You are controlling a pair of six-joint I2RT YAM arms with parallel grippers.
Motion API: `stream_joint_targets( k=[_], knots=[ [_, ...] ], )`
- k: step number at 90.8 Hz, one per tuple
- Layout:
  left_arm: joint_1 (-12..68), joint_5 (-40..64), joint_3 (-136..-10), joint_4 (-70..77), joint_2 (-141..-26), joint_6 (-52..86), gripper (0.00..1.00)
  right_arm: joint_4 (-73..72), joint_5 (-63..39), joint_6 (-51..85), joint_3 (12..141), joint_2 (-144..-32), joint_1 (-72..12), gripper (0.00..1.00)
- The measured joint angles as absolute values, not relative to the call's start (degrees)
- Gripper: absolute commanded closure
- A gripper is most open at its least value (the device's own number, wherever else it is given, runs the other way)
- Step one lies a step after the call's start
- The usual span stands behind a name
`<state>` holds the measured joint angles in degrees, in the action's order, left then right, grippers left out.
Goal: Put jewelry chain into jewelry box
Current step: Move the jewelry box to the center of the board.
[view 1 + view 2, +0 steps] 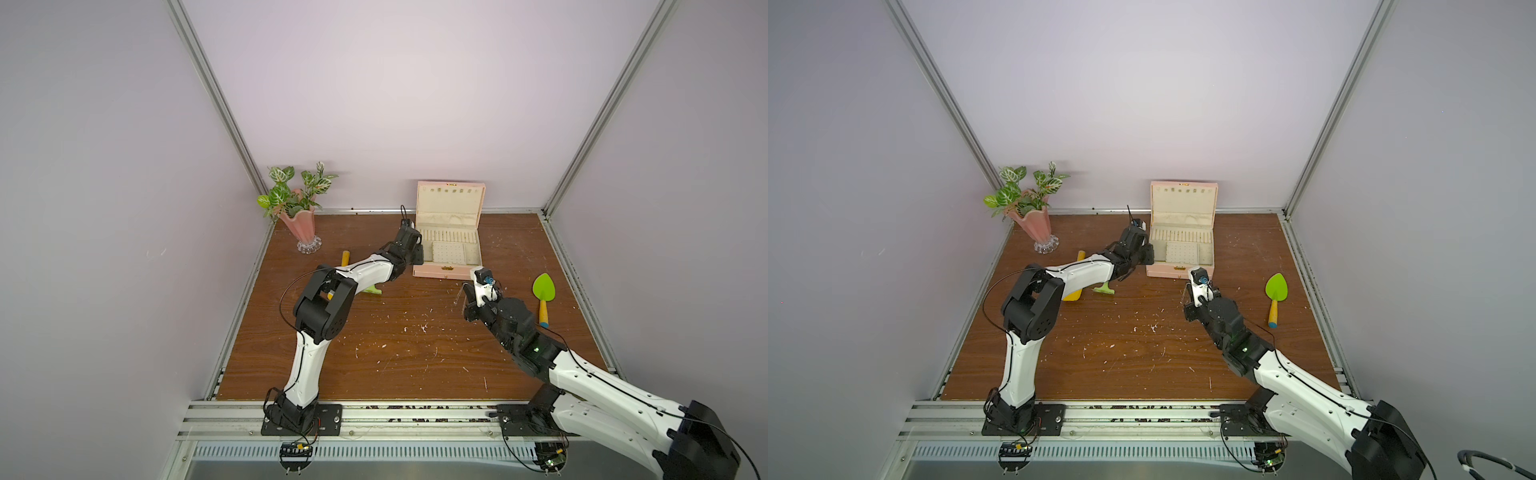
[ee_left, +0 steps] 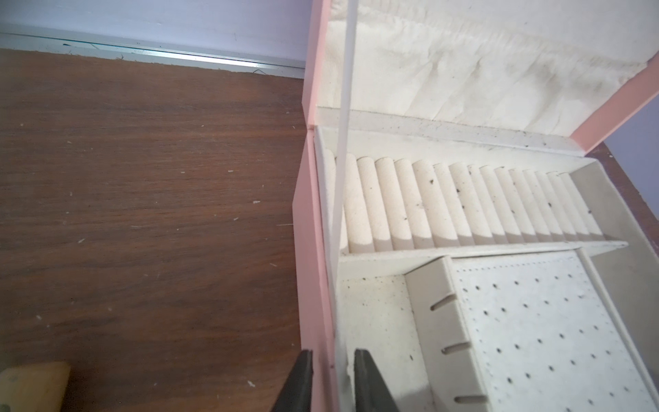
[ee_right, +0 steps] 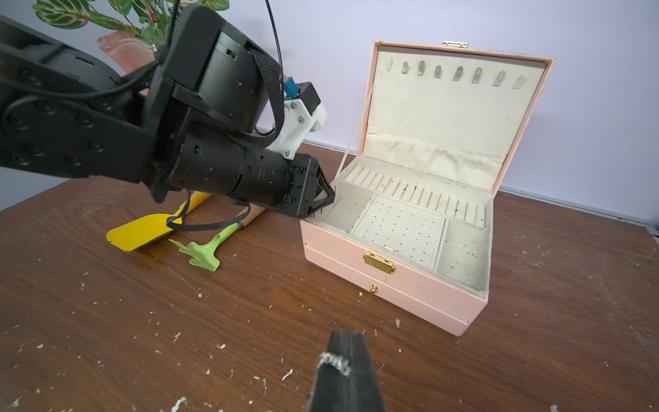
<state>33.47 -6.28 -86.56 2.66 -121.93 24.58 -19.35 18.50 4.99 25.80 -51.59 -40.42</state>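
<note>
The pink jewelry box (image 1: 444, 272) (image 1: 1177, 270) stands open at the back of the table, its lid upright and its cream compartments showing. My left gripper (image 2: 333, 356) (image 1: 417, 254) straddles the box's left wall (image 2: 310, 249), one finger outside and one inside the front left compartment, closed against that wall. In front of the box, above the table, my right gripper (image 3: 344, 342) (image 1: 467, 289) is shut on the jewelry chain (image 3: 334, 364). A short silvery loop of the chain lies across the closed fingertips. The right wrist view also shows the left gripper (image 3: 326, 199) at the box corner.
A pink vase with green leaves (image 1: 300, 226) stands back left. A yellow trowel (image 3: 142, 232) and a green hand rake (image 3: 203, 251) lie under the left arm. A green trowel (image 1: 543, 291) lies at the right. Pale flecks of debris dot the wooden table (image 1: 395, 353).
</note>
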Motion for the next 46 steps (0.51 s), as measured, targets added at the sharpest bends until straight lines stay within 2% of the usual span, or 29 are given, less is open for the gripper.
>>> stream_joint_targets(
  k=[19,46],
  knots=[
    [33.87,-8.67,-86.54,2.37,-121.75,24.93,0.98,-18.81,18.57,4.99,25.8,-50.83,-40.42,1.0],
    [35.44,-11.94,-77.87,0.4,-114.52,24.84,0.99,-18.22,18.52,4.73,25.82,-50.48,-40.38,1.0]
  ],
)
